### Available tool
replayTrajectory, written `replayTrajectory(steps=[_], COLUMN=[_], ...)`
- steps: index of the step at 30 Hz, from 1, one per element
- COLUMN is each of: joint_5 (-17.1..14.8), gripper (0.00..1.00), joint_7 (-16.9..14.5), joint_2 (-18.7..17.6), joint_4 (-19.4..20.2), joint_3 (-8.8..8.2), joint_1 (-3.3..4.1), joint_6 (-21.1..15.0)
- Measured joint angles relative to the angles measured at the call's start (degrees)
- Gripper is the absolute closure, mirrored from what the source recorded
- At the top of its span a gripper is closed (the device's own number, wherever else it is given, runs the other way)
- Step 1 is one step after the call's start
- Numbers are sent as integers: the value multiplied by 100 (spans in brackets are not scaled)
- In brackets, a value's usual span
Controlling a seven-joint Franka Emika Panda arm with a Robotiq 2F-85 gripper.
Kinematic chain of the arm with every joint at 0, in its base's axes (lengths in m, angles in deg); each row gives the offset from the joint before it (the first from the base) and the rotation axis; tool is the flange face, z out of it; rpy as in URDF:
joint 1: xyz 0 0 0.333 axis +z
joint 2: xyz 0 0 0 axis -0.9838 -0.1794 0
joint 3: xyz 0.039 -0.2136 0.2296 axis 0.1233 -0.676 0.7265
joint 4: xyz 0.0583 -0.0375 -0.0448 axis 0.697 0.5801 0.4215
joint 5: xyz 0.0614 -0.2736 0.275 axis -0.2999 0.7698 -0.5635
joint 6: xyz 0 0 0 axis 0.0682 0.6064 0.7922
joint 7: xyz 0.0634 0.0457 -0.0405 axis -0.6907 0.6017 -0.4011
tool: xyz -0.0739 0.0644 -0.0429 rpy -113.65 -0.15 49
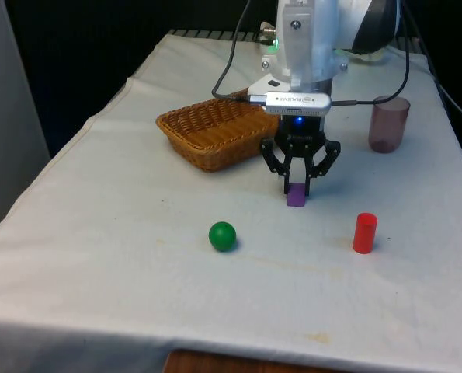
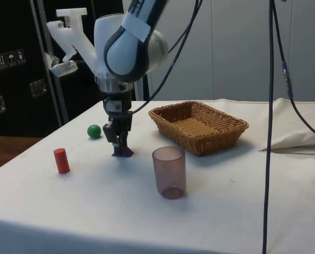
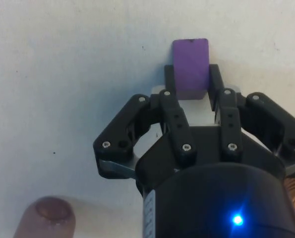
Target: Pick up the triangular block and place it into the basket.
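Pinching the purple triangular block (image 3: 191, 69) between its fingers, the gripper (image 1: 297, 186) stood low on the cloth, block seemingly not yet lifted off the table (image 1: 122, 256); grip was vertical so a straight lift clears; basket (image 1: 212, 132) sat just beside, on the front view's left; green ball (image 1: 222, 235) lay near.

Pincer (image 1: 297, 189) down on purple block (image 1: 296, 196), seemingly gripping it, just beside basket (image 1: 207, 132).
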Motion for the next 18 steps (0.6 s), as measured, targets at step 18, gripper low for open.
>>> replayTrajectory(steps=[18], joint_5=[23], gripper=[67], joint_7=[0], joint_2=[424], joint_4=[11], joint_3=[-40], joint_1=[6], joint_6=[418])
